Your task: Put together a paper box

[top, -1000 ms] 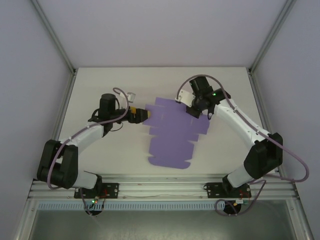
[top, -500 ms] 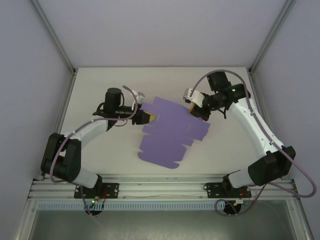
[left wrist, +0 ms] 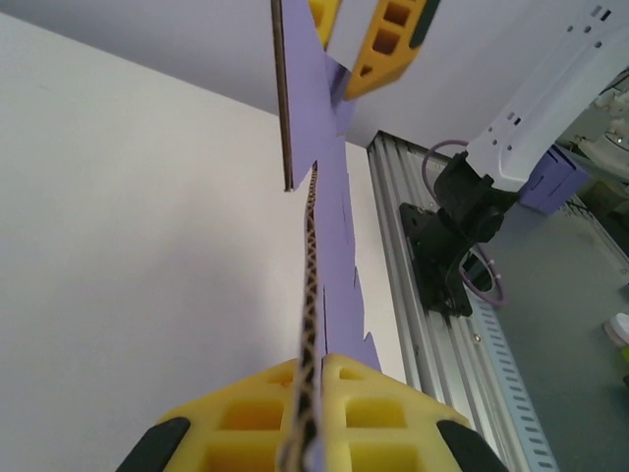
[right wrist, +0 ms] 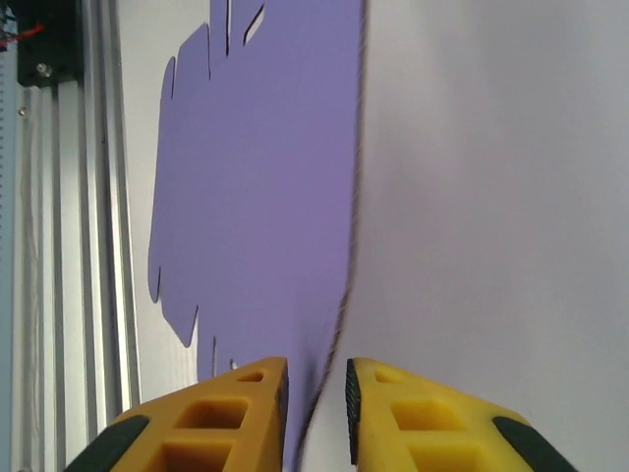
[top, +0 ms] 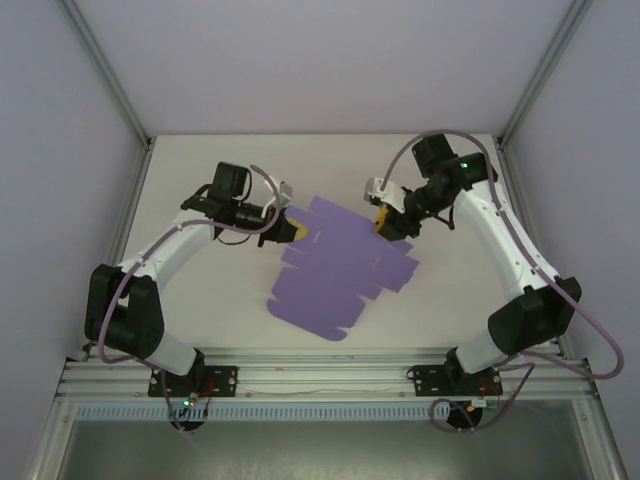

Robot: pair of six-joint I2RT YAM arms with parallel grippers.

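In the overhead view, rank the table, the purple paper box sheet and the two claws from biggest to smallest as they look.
1. Table
2. Paper box
3. Left claw and right claw: they look about alike, so I won't rank one over the other.

The paper box (top: 335,275) is plain matte purple with a brown corrugated edge, the left gripper (left wrist: 313,369) and right gripper (right wrist: 316,372) are yellow with black corners, and the table (top: 220,300) is white.

Soft, even light is coming from overhead, leaving the white table (top: 230,300) bright with only faint shadows under the arms (top: 165,255). Wrist views are blurring slightly up close, the yellow fingers (right wrist: 226,413) going soft.
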